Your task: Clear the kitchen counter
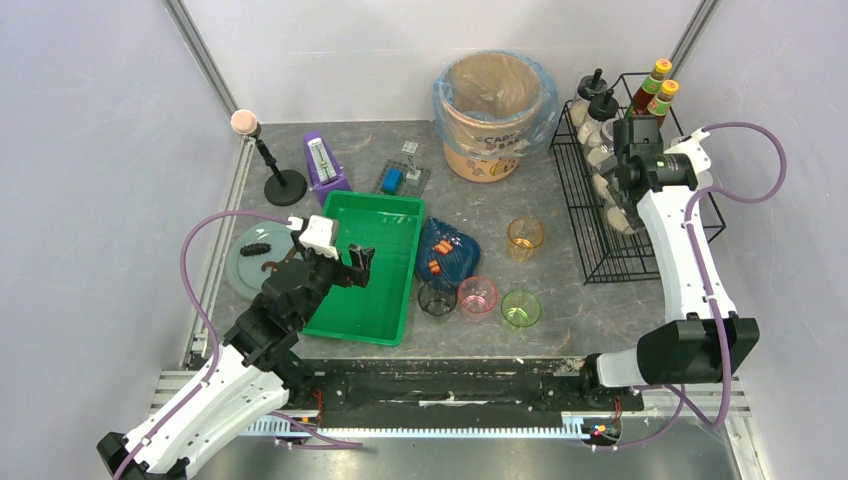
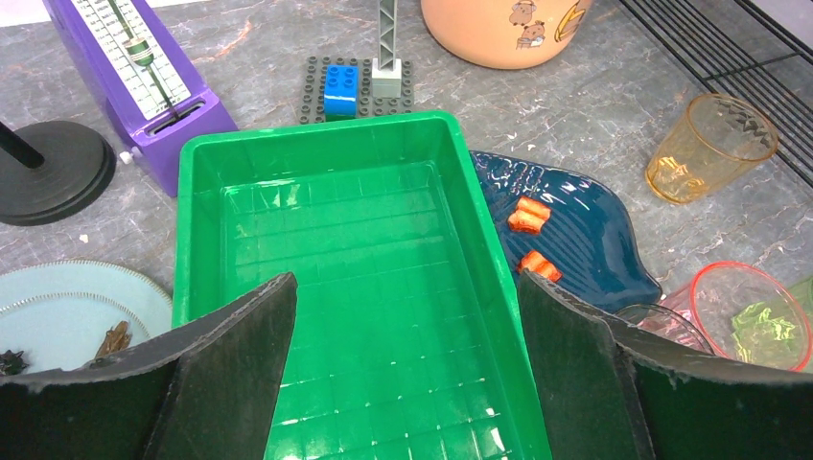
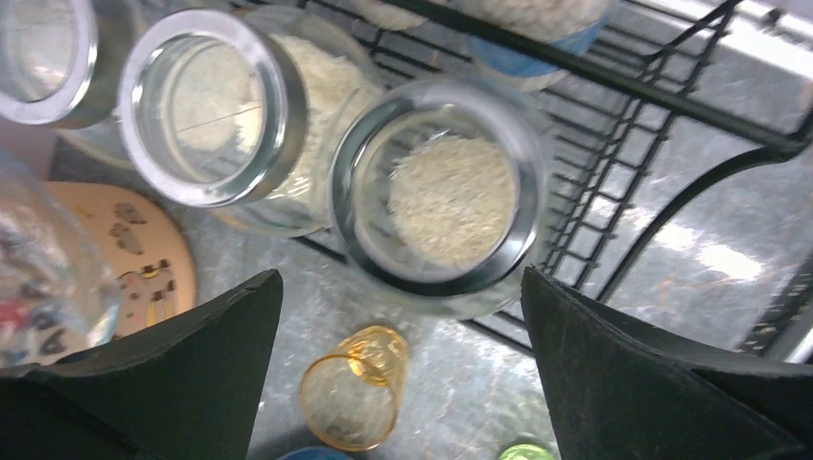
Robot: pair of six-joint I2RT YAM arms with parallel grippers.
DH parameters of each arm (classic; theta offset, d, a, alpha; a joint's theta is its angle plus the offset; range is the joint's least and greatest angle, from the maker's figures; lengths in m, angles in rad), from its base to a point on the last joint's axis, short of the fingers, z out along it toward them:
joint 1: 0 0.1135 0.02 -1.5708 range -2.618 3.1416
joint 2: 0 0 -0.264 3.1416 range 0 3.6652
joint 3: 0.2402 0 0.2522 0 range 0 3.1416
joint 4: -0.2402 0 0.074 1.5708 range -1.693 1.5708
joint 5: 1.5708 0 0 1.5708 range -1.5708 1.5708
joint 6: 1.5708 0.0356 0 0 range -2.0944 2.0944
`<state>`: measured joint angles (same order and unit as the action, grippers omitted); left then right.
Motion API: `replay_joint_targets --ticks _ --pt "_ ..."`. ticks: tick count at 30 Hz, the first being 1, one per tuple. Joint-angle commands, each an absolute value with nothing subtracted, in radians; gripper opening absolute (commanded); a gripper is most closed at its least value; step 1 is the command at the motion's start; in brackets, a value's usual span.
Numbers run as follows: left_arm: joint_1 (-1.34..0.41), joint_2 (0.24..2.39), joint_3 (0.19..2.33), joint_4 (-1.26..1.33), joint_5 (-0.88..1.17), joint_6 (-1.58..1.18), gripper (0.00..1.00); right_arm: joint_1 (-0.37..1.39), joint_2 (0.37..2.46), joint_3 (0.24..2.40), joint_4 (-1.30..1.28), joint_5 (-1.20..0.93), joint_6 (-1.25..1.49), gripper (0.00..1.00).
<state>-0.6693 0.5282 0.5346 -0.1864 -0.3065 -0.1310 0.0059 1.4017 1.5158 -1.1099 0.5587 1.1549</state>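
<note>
L end effector spread, empty, over green tray. R end effector spread at grain jar in wire rack; we fear off-centre approach tips jar, spills.

Bright, even overhead light, shadows soft; glare flashing off the green tray and the surface, close jar blurred

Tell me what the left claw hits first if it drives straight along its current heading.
Likely whatever stands beyond the green tray; the left claw, open, aims nearly level over it. Depth unclear.
</note>
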Motion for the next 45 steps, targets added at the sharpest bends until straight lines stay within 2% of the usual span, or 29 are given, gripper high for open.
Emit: replay_joint_targets --ticks 1,9,15,24,28,33,38,45 --pt "-0.672 0.519 0.544 -0.166 -0.316 -0.118 0.90 0.008 1.362 1.504 -1.029 0.504 1.201 0.98" --pt "-0.672 0.519 0.543 -0.166 -0.314 -0.117 0.90 0.008 1.305 1.490 -0.991 0.486 1.170 0.98" --pt "-0.672 0.521 0.544 -0.168 -0.313 -0.117 0.90 0.008 1.203 1.365 -1.006 0.525 1.127 0.98" --pt "-0.672 0.533 0.546 -0.167 -0.312 -0.120 0.90 0.008 0.912 1.135 -0.790 0.451 0.674 0.98" --pt "-0.672 0.542 0.551 -0.167 -0.311 -0.123 0.90 0.008 0.780 1.069 -0.643 0.323 0.457 0.98" --pt "-0.672 0.562 0.558 -0.170 -0.301 -0.145 0.90 0.008 0.799 1.100 -0.636 0.139 0.289 0.98" --pt "-0.672 0.606 0.590 -0.195 -0.255 -0.222 0.90 0.008 0.825 1.100 -0.630 -0.034 0.216 0.98" --pt "-0.672 0.693 0.664 -0.285 -0.225 -0.306 0.90 0.045 0.828 1.053 -0.615 -0.159 0.184 0.98"
